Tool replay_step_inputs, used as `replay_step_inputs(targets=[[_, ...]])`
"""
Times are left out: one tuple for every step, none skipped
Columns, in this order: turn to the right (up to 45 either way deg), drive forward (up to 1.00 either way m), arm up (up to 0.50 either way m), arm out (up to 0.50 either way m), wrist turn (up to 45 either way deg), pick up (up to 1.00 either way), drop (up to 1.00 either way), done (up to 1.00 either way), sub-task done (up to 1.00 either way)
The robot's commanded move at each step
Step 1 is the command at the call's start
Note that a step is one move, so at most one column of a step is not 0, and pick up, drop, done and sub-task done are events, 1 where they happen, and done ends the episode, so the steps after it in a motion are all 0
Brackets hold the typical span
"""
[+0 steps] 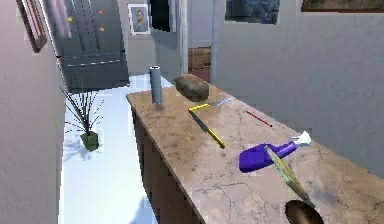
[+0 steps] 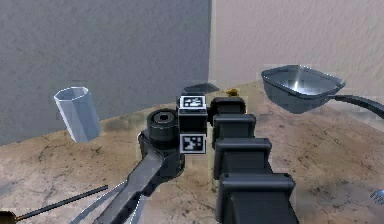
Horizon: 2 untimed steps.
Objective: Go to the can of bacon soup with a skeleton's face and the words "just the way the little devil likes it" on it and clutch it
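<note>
A tall grey cylinder (image 1: pixel 156 84) stands upright at the far end of the brown stone counter (image 1: pixel 240 135); I can make out no face or print on it. In the arm side view the arm (image 2: pixel 255 180) rises over the same counter (image 2: pixel 330 150), with two white marker squares (image 2: pixel 192 122) at its end. The gripper (image 2: pixel 105 205) points down toward that view's lower left, low over the counter. A thin dark stick (image 2: pixel 55 205) lies right by the fingers, so I cannot tell whether the gripper holds anything.
On the counter lie a brown loaf (image 1: pixel 191 87), a yellow-handled knife (image 1: pixel 207 127), a purple spray bottle (image 1: pixel 268 155) and a thin red stick (image 1: pixel 259 118). A pale blue cup (image 2: pixel 77 112) and a metal pan (image 2: pixel 303 88) flank the arm. A potted plant (image 1: pixel 88 125) stands on the floor.
</note>
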Motion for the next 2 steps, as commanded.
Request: replay_step_inputs(targets=[[0.0, 0.00, 0.00, 0.00, 45.0, 0.00, 0.00, 0.00, 0.00], [0.0, 0.00, 0.00, 0.00, 45.0, 0.00, 0.00, 0.00, 0.00]])
